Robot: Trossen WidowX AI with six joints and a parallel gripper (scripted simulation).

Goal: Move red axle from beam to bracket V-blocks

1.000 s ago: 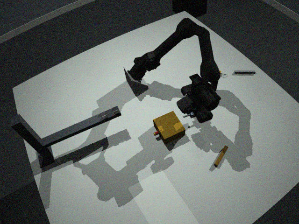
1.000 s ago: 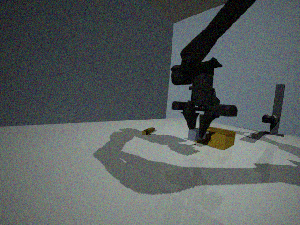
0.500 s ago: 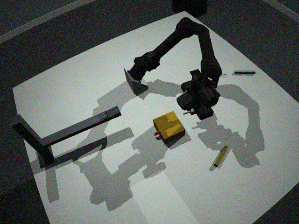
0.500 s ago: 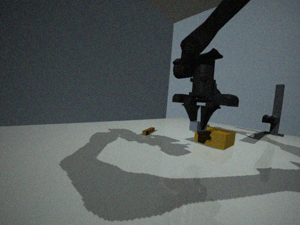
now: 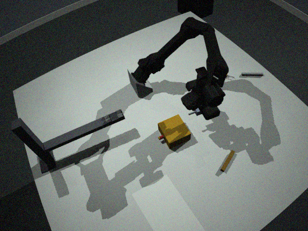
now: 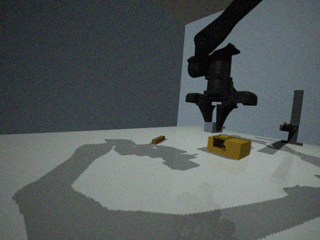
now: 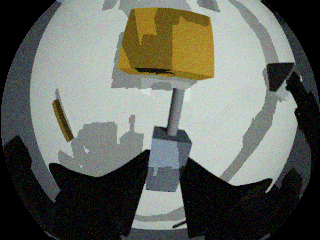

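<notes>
Above the pale table (image 5: 99,64) (image 6: 144,186) (image 7: 100,100), hangs with the gripper (image 5: 198,112) (image 6: 214,126) (image 7: 164,156) pointing down, clenched on a blue-grey block (image 5: 198,111) (image 6: 209,127) (image 7: 164,160). Carries with that block a slim grey rod (image 5: 192,113) (image 7: 176,111), aimed toward the yellow beam (image 5: 175,129) (image 6: 228,147) (image 7: 167,42) but apart from it in the top view. Shows the red axle (image 5: 161,136) still in the beam, with only a short end poking out of the side facing the dark bracket (image 5: 74,131) (image 6: 297,113), tipped in red-orange. Rests with the beam on the table, near the gripper and well apart from the bracket. Offers at the free end of the bracket's raised arm the V-blocks (image 5: 107,118) (image 6: 288,126), with no axle in them. Includes farther off an orange-yellow bar (image 5: 227,160) (image 6: 158,140) (image 7: 63,121) lying flat, and, across the table, a small grey bar (image 5: 252,74).
</notes>
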